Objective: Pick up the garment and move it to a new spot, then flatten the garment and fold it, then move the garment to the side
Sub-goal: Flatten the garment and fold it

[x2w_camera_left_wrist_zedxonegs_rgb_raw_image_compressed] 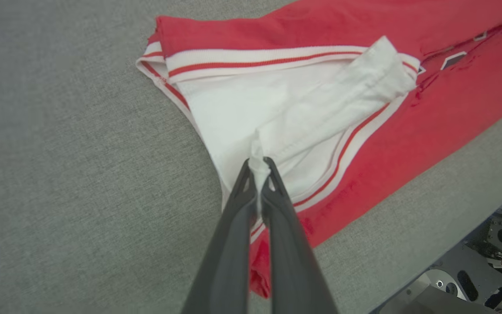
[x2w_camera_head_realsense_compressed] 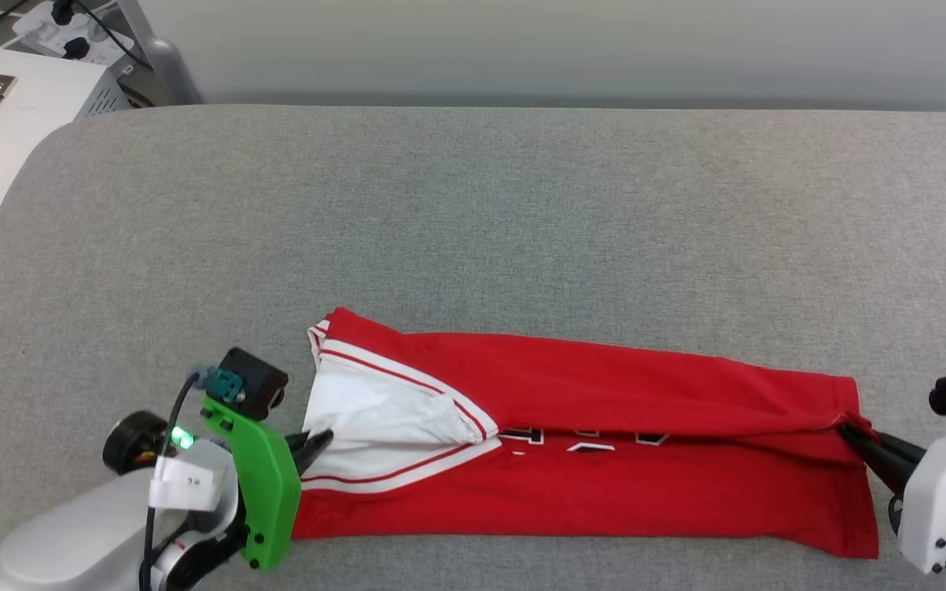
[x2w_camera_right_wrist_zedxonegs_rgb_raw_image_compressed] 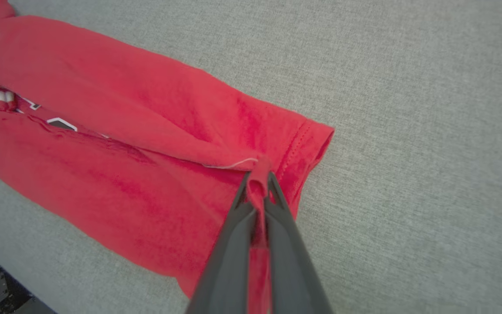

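left fingers (x2w_camera_left_wrist_zedxonegs_rgb_raw_image_compressed: 238, 218) were clamped on a pinch of white sleeve (x2w_camera_left_wrist_zedxonegs_rgb_raw_image_compressed: 277, 109), right fingers (x2w_camera_right_wrist_zedxonegs_rgb_raw_image_compressed: 238, 235) on the red hem (x2w_camera_right_wrist_zedxonegs_rgb_raw_image_compressed: 305, 144), of the folded red-and-white jersey garment (x2w_camera_head_realsense_compressed: 604, 484) lying along the near edge of the grey fabric surface (x2w_camera_head_realsense_compressed: 473, 205). uneven pulling could slip either pinch, undoing the fold.

Grey fabric-covered table (x2w_camera_head_realsense_compressed: 473, 205), red garment (x2w_camera_head_realsense_compressed: 604, 492) folded lengthwise near its front edge
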Tool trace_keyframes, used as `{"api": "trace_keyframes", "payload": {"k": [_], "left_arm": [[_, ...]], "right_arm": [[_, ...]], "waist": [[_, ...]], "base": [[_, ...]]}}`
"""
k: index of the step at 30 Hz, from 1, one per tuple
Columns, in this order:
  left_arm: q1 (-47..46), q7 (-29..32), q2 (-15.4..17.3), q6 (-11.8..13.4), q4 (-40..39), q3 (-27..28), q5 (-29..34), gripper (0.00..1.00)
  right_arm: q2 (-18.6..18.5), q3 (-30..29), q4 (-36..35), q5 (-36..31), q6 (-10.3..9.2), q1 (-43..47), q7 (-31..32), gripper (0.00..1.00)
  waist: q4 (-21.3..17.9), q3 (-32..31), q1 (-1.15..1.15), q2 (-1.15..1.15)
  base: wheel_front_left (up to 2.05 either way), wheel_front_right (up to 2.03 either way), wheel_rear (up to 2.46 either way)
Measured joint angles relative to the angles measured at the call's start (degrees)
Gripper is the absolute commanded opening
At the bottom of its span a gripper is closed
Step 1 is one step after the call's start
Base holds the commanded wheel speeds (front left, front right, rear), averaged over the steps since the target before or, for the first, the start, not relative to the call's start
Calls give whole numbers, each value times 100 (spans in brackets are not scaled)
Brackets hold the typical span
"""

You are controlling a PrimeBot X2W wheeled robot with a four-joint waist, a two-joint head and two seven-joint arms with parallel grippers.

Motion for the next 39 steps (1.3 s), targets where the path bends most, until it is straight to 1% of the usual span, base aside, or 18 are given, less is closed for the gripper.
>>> {"api": "trace_keyframes", "payload": {"k": [2, 6, 11, 14, 15, 16, 17, 21, 24, 28, 33, 35, 37, 39], "left_arm": [[125, -21, 4, 44, 15, -1, -11, 0], [278, -79, -26, 46, 107, 0, -58, 0], [391, -140, -167, 47, 320, 2, -97, 0], [434, -220, -241, 47, 443, 11, -94, 0], [464, -292, -268, 64, 472, 46, -103, 0], [491, -366, -287, 94, 488, 76, -108, 81], [522, -482, -301, 140, 500, 113, -100, 100], [621, -1032, -331, 419, 513, 290, -37, 100], [744, -1466, -357, 703, 488, 409, 24, 100], [916, -1907, -371, 1127, 434, 584, 188, 100], [1065, -2120, -435, 1630, 325, 987, 516, 100], [1134, -2142, -503, 1789, 272, 1190, 764, 100], [1228, -2146, -602, 1946, 171, 1537, 1083, 100], [1371, -2147, -737, 2048, 70, 1882, 1439, 100]], "right_arm": [[91, -187, -63, 0, 0, 217, 34, 0], [253, -427, -165, -15, 0, 549, 149, 0], [477, -681, -207, -66, 0, 866, 337, 0], [566, -817, -200, -148, 0, 942, 347, 0], [595, -876, -203, -174, 0, 955, 346, 33], [622, -916, -209, -174, 0, 960, 346, 89], [643, -964, -225, -185, 0, 967, 346, 100], [642, -1154, -428, -199, 0, 1081, 358, 100], [597, -1334, -726, -53, 0, 1287, 476, 100], [536, -1795, -1174, 94, 0, 1477, 555, 100], [498, -2410, -1548, 69, 0, 1565, 775, 100], [479, -2635, -1552, 37, 0, 1576, 911, 100], [502, -2861, -1494, 80, 0, 1577, 1089, 100], [511, -3042, -1315, 120, 0, 1584, 1381, 100]], "waist": [[3, 13, 0, 0], [6, 74, 0, 0], [4, 162, 0, 0], [8, 171, 0, 0], [10, 157, 0, 0], [10, 141, 0, 0], [10, 114, 0, 0], [17, -18, 0, 0], [33, -136, 0, 0], [61, -298, 0, 0], [96, -435, 0, 0], [122, -450, 0, 0], [143, -450, 0, 0], [167, -435, 0, 0]], "base": [[0, 0, 0], [0, 0, 0], [0, 0, 0], [0, 0, 0], [0, 0, 0], [0, 0, 0], [0, 0, 0], [0, 0, 0], [0, 0, 0], [0, 0, 0], [0, 0, 0], [0, 0, 0], [0, 0, 0], [0, 0, 0]]}}
